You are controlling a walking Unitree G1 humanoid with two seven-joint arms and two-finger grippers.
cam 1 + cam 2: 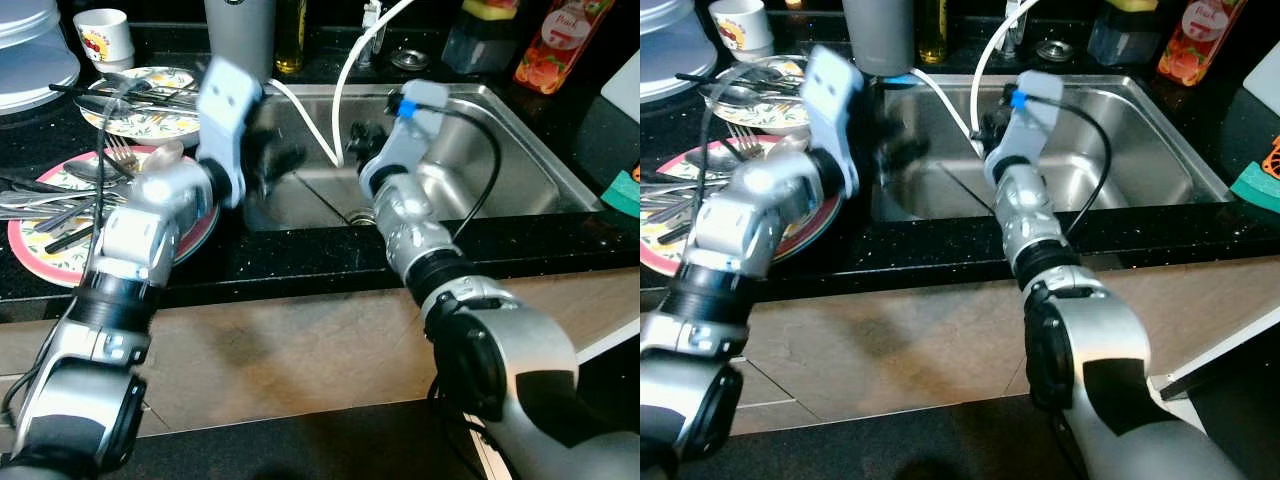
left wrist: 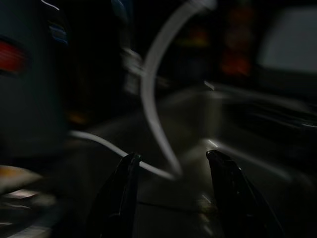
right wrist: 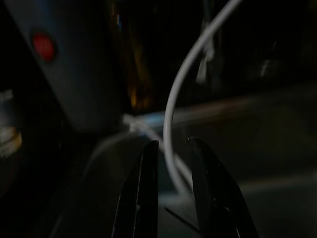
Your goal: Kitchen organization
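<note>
Reaching over the stainless steel sink (image 1: 520, 150), both arms of the humanoid work above the basin of a black stone counter (image 1: 300, 255). The left gripper (image 2: 171, 163), blurred in the head views, hangs over the sink's left part with its fingers spread apart and nothing between them. The right gripper (image 3: 171, 148) hovers near the basin's middle, its fingers parted by a narrow gap, just beside a white hose (image 1: 345, 80) that loops down into the sink; neither grips it. Dirty dishes wait on the counter to the robot's left: a pink-rimmed plate (image 1: 35, 250) loaded with forks and spoons (image 1: 60, 195), a second patterned plate (image 1: 150, 120) behind it, and a cup (image 1: 105, 35) beyond. A grey cylindrical container (image 1: 240, 30) stands at the sink's back-left corner. Doing this step well likely means keeping both grippers clear of the hose, then swinging the left arm back over the cutlery pile and closing squarely on one piece.
</note>
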